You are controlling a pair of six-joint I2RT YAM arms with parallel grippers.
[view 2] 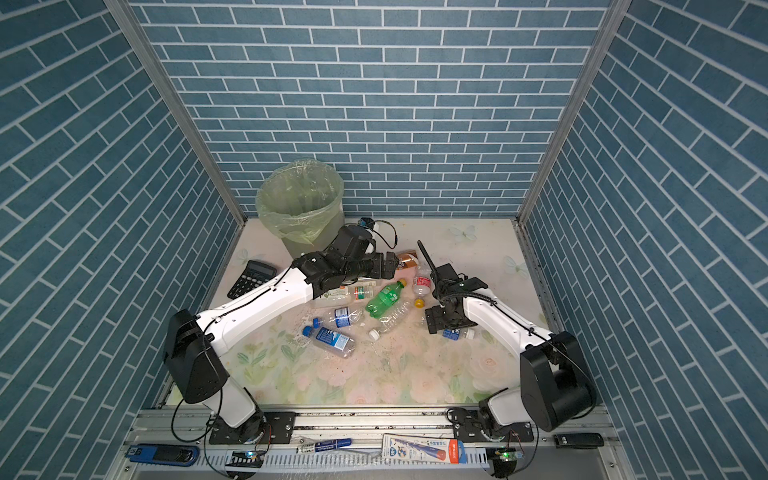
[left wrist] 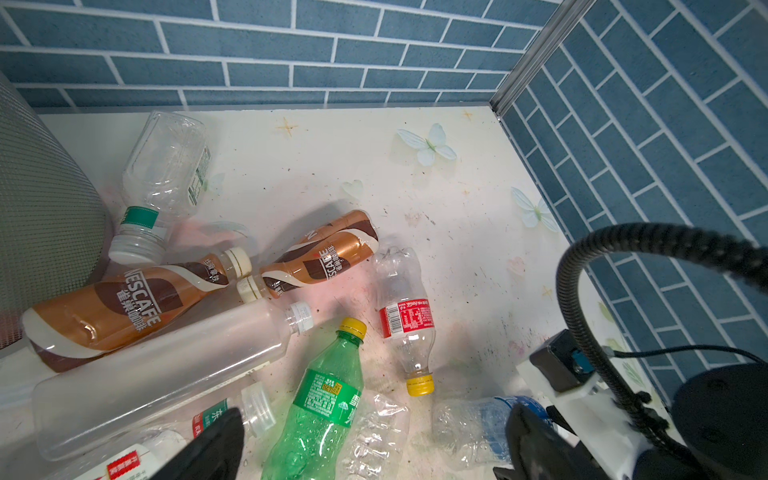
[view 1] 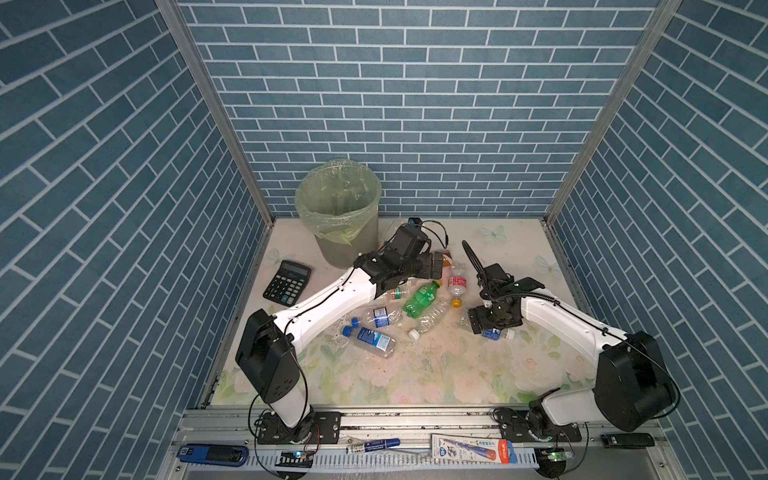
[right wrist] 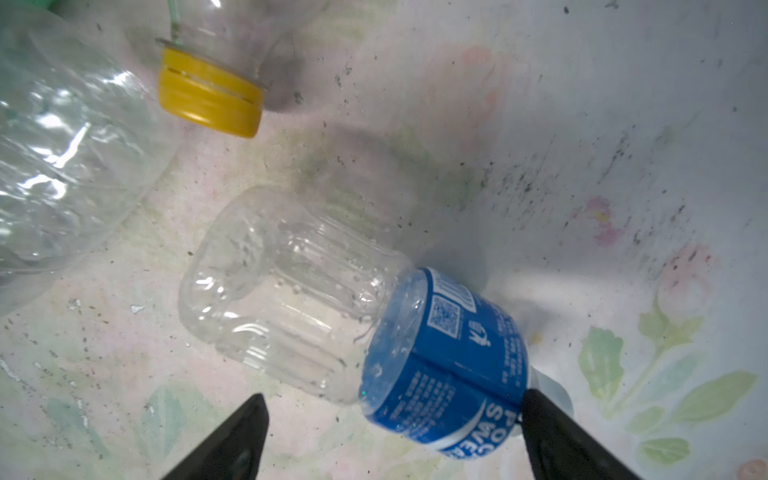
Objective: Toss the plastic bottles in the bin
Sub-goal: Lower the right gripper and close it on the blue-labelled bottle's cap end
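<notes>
The bin (view 1: 338,208) with its pale green liner stands at the back left. Plastic bottles lie scattered mid-table: a green one (view 1: 420,298), a red-labelled one (view 1: 457,282), two brown-wrapped ones (left wrist: 112,307) (left wrist: 324,257), and clear blue-labelled ones (view 1: 372,338). My left gripper (left wrist: 374,449) hangs open above the green bottle (left wrist: 324,399) and a crumpled clear one, holding nothing. My right gripper (right wrist: 395,415) is low over the table and open. A blue-labelled bottle (right wrist: 374,324) lies on the table between its fingers, its label beside one finger (right wrist: 548,436).
A black calculator (view 1: 287,281) lies left of the bottles, near the left wall. Blue brick walls enclose three sides. The right arm's black cable (left wrist: 623,249) arches close to my left gripper. A marker (view 1: 374,445) and a tube (view 1: 469,449) rest on the front rail.
</notes>
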